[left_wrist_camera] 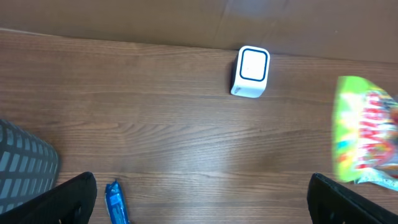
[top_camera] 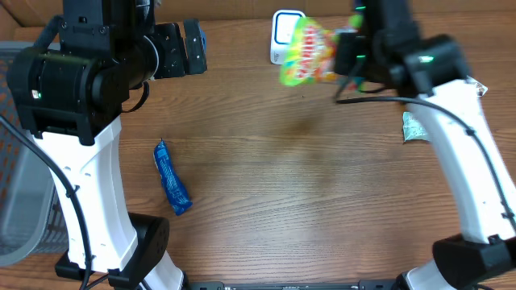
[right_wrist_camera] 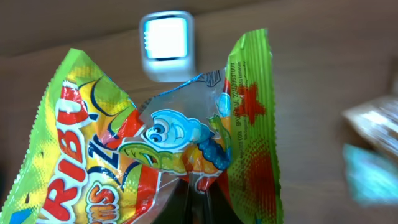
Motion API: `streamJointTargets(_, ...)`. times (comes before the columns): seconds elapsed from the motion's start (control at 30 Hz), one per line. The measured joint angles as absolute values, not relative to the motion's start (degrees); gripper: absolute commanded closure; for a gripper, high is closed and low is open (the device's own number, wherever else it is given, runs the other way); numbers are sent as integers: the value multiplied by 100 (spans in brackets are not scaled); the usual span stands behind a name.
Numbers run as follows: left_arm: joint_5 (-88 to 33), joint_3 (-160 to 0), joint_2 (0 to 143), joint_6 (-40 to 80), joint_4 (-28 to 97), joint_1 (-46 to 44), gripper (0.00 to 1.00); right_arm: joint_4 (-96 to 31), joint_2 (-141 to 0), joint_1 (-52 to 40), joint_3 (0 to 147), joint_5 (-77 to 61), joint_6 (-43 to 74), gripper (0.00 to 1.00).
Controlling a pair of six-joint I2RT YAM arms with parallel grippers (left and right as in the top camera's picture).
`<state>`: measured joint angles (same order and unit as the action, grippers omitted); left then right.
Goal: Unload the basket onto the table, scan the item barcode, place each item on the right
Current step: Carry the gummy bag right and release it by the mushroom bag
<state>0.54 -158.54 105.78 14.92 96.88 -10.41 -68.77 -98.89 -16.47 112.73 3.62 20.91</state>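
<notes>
Wooden table [top_camera: 306,185] spreads under both your arms, and your right gripper [right_wrist_camera: 200,202] is clenched on the candy bag [top_camera: 310,55], which it holds in the air at the far side, just right of the white scanner [top_camera: 284,32]. Your left gripper [top_camera: 189,47] hangs over the far left with its jaws spread wide and nothing between them. You also have a blue wrapper [top_camera: 172,179] lying near left, a small packet [top_camera: 414,127] at the right, and a grey basket [top_camera: 16,201] at the left edge.
</notes>
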Motion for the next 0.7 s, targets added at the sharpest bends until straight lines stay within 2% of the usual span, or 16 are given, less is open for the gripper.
streamJointTargets(0.2, 51, -15854, 10578, 1492, 9688, -1041, 0, -7199, -10127, 123, 10862, 845, 2432, 96)
streamJointTargets(0.27, 51, -15854, 10578, 1492, 9688, -1041, 0, -6969, -10298, 742, 10488, 945, 2558, 92)
streamJointTargets(0.4, 51, -15854, 10578, 1492, 9688, -1041, 0, -6497, -10523, 1286, 9791, 969, 2648, 85)
streamJointTargets(0.47, 51, -15854, 10578, 1492, 9688, -1041, 0, -6307, -10626, 1409, 9550, 976, 2672, 67)
streamJointTargets(0.5, 51, -15854, 10578, 1492, 9688, -1041, 0, -6149, -10652, 1463, 9419, 989, 2707, 35)
streamJointTargets(0.53, 51, -15854, 10578, 1490, 9688, -1041, 0, -6088, -10672, 1496, 9345, 980, 2718, 20)
streamJointTargets(0.57, 51, -15854, 10578, 1492, 9688, -1041, 0, -6058, -10683, 1522, 9301, 985, 2711, 12)
streamJointTargets(0.6, 51, -15854, 10578, 1492, 9688, -1041, 0, -6018, -10687, 1544, 9273, 985, 2700, 9)
streamJointTargets(0.7, 51, -15854, 10578, 1490, 9688, -1041, 0, -5964, -10691, 1592, 9266, 954, 2696, 7)
